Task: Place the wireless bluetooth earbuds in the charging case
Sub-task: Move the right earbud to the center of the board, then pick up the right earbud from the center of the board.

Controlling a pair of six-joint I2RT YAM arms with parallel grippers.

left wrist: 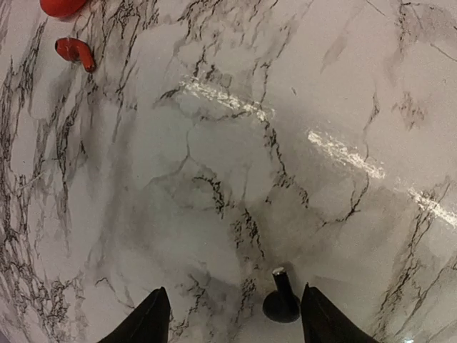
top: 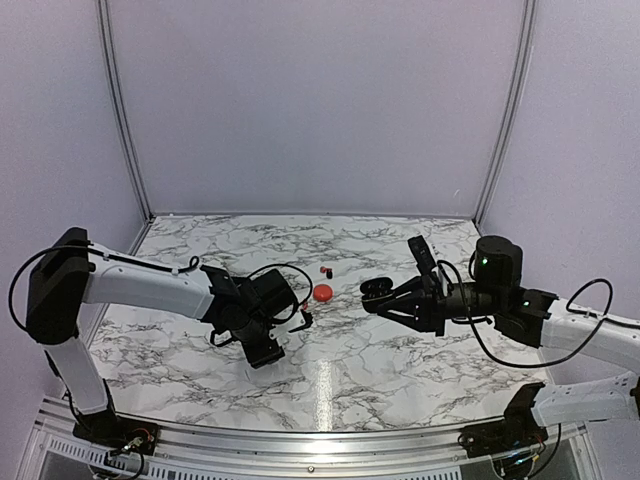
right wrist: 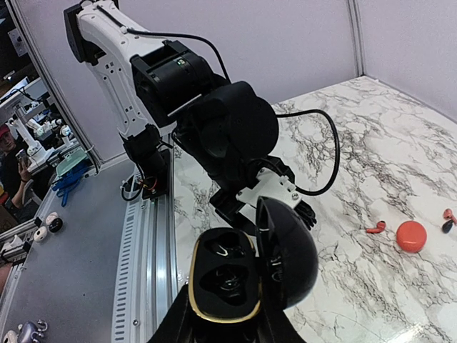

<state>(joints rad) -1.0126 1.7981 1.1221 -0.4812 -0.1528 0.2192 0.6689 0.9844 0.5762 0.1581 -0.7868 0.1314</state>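
My left gripper [left wrist: 232, 327] is open, low over the marble. A black earbud [left wrist: 282, 300] lies on the table between its fingertips, close to the right one. A red earbud [left wrist: 75, 51] and the round red case [left wrist: 63, 6] lie further ahead. In the top view my left gripper [top: 298, 318] is just left of the red case [top: 322, 292]. My right gripper [right wrist: 225, 325] is shut on the oval black charging case [right wrist: 227, 279], held above the table with its lid [right wrist: 287, 250] open and both sockets looking empty. My right gripper also shows in the top view [top: 385, 298].
A second red earbud [top: 324, 270] and a black earbud [top: 330, 273] lie behind the red case. They also show in the right wrist view, the red one [right wrist: 448, 214] above the black one [right wrist: 446, 226]. The left arm's wrist [right wrist: 228, 136] is straight ahead of the held case.
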